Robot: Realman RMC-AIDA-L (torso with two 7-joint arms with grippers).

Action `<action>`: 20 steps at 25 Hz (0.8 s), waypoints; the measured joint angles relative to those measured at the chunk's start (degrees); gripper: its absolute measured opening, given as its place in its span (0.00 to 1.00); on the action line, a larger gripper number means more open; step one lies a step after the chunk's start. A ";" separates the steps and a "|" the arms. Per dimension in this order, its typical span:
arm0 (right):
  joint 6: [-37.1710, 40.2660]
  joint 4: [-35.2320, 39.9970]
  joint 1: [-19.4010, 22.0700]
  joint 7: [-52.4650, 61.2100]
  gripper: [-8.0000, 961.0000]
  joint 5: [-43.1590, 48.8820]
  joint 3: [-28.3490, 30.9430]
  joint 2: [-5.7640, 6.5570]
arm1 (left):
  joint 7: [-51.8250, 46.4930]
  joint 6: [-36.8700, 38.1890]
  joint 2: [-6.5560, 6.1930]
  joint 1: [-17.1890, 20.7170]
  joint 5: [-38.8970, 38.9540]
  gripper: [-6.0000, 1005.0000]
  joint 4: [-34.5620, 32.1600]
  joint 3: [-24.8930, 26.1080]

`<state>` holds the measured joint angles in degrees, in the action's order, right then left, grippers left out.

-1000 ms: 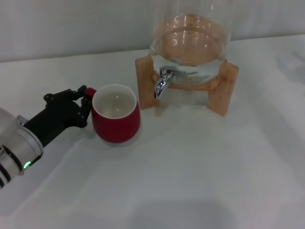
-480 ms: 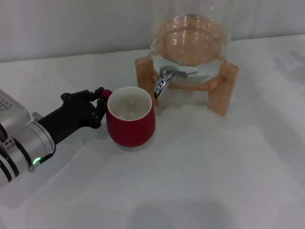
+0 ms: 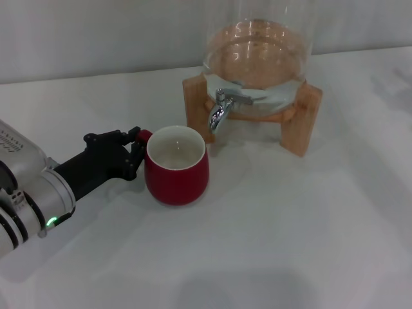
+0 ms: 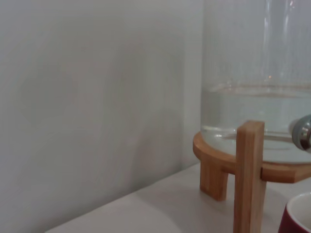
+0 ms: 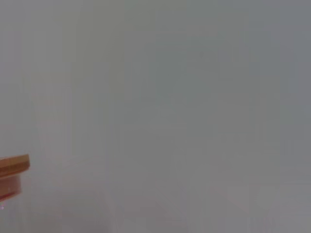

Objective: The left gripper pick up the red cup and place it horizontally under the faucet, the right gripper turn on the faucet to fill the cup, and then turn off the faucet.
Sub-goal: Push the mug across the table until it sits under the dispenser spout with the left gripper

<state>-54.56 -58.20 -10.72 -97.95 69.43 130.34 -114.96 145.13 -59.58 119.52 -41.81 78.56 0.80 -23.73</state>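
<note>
The red cup [image 3: 177, 174] stands upright on the white table, a little in front and to the left of the faucet [image 3: 219, 112]. Its rim also shows in the left wrist view [image 4: 299, 218]. My left gripper [image 3: 133, 148] is shut on the cup's small red handle, its black fingers on the cup's left side. The chrome faucet sticks out of a clear glass dispenser [image 3: 257, 58] on a wooden stand [image 3: 302, 119], its spout pointing down just beyond the cup's rim. The right gripper is out of view.
The white table [image 3: 290, 225] stretches wide in front and to the right of the stand. A pale wall [image 3: 96, 32] runs behind the table. In the left wrist view the wooden stand [image 4: 248, 174] is close by.
My left gripper has carried the cup to the right and toward the faucet. In the last half second it shifted only slightly.
</note>
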 joint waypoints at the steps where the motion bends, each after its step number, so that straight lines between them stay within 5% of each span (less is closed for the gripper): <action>1: -0.01 0.01 0.00 -0.01 0.66 0.00 0.00 0.00 | -0.26 0.06 0.00 -0.15 -0.10 0.17 0.02 0.00; 20: -0.05 0.11 0.30 -0.05 0.66 -0.09 0.00 0.00 | -7.81 2.93 0.06 -3.10 -5.89 0.17 -0.05 0.00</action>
<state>-54.61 -58.10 -10.43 -98.00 69.34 130.34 -114.96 137.32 -56.65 119.58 -44.91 72.67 0.75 -23.73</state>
